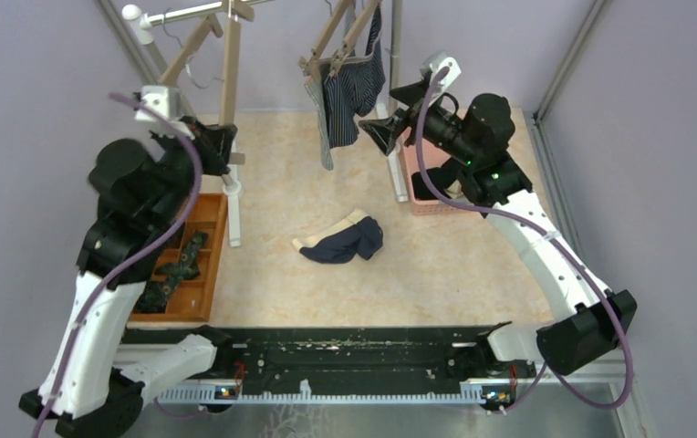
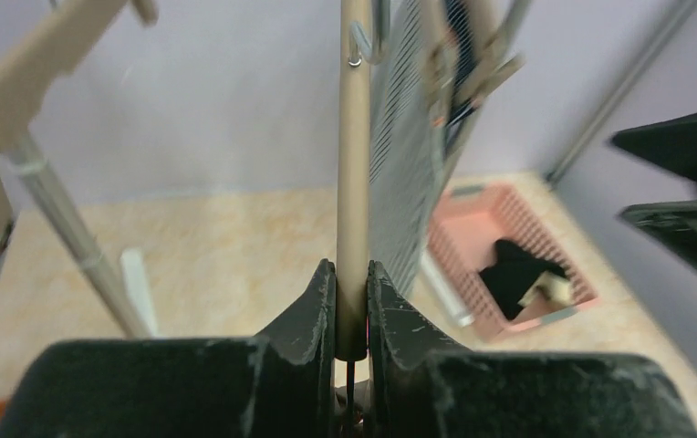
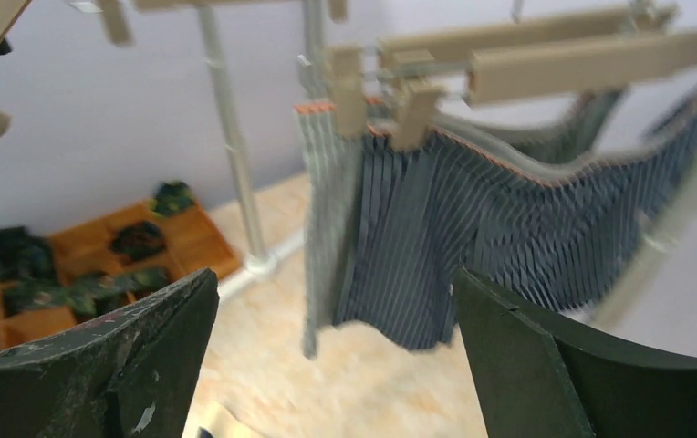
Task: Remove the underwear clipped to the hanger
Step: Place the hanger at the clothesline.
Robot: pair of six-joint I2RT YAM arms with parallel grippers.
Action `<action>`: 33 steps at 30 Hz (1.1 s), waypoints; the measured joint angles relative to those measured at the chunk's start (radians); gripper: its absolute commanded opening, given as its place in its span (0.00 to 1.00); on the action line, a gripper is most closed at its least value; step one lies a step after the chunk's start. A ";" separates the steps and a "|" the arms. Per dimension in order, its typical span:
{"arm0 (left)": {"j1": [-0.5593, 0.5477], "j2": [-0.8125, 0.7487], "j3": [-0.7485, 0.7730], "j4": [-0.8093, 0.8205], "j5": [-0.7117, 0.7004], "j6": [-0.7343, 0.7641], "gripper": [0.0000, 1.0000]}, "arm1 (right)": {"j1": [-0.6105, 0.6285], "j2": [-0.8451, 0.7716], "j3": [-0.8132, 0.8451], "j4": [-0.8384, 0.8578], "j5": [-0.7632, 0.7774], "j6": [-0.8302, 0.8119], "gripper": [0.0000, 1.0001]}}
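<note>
The hanger (image 1: 336, 41) is cut off at the top edge; its pinstriped underwear (image 1: 352, 91) hangs long-axis vertical, upper centre. My left gripper (image 2: 352, 274) clamps a beige bar (image 2: 354, 137); right gripper (image 1: 383, 135) released.

Underwear, 2 hanging: dark-blue pinstriped pair (image 3: 527, 228), grey-white striped pair (image 3: 322, 201); 1 navy heap (image 1: 343, 239) on the table (image 1: 473, 265), one garment or two not discernible.
Wooden hangers, 3 made out: bare hanger (image 2: 354, 164) 1, clip hangers (image 3: 582, 64) 2.
Pink basket (image 2: 459, 246): 1, holding 1 black item (image 2: 509, 269).
Wooden tray (image 1: 210, 224): 1, with 4 camouflage bundles (image 3: 140, 239) made out.
Arms (image 1: 98, 310): 2.
Grippers — 2: left gripper (image 2: 351, 269), right gripper (image 3: 331, 283).
</note>
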 measured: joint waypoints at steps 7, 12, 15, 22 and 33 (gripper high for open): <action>0.000 0.195 0.051 -0.191 -0.133 0.005 0.00 | 0.000 -0.051 -0.070 -0.261 0.160 -0.111 0.96; 0.000 0.266 0.153 -0.272 -0.164 0.012 0.00 | 0.000 -0.102 -0.151 -0.385 0.178 -0.123 0.95; 0.000 0.282 0.232 -0.302 -0.179 0.024 0.00 | 0.000 -0.112 -0.190 -0.409 0.178 -0.126 0.95; 0.008 0.388 0.344 -0.330 -0.187 0.060 0.00 | 0.001 -0.117 -0.292 -0.431 0.173 -0.113 0.94; 0.045 0.588 0.442 -0.329 -0.142 0.083 0.00 | 0.003 -0.144 -0.373 -0.378 0.165 -0.083 0.93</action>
